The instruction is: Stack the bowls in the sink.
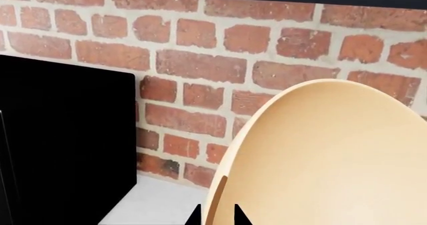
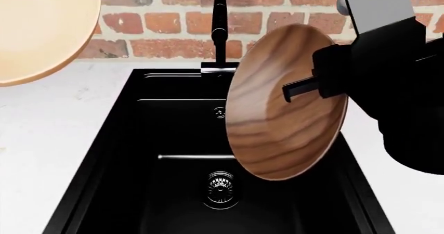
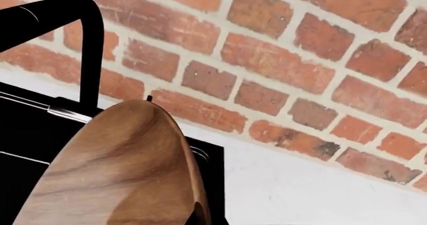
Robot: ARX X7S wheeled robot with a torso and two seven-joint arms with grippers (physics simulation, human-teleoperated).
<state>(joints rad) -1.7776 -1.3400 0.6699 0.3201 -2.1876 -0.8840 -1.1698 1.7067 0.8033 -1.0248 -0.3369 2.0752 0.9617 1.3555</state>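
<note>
The dark brown wood-grain bowl (image 2: 284,109) hangs on edge above the black sink (image 2: 104,192), its hollow facing the head camera. My right gripper (image 2: 305,88) is shut on its rim; one finger lies across the inside. In the right wrist view the gripper (image 3: 193,217) pinches the brown bowl (image 3: 113,170) at its rim. The pale cream bowl (image 2: 35,26) is held high at the far left, over the counter. In the left wrist view my left gripper (image 1: 217,216) straddles the rim of the cream bowl (image 1: 333,160) and is shut on it.
The tall black faucet (image 2: 219,26) stands behind the sink, just left of the brown bowl. The steel drain (image 2: 220,184) and overflow button (image 2: 220,112) show in the basin. White countertop (image 2: 55,119) flanks the sink; a brick wall (image 2: 159,21) runs behind.
</note>
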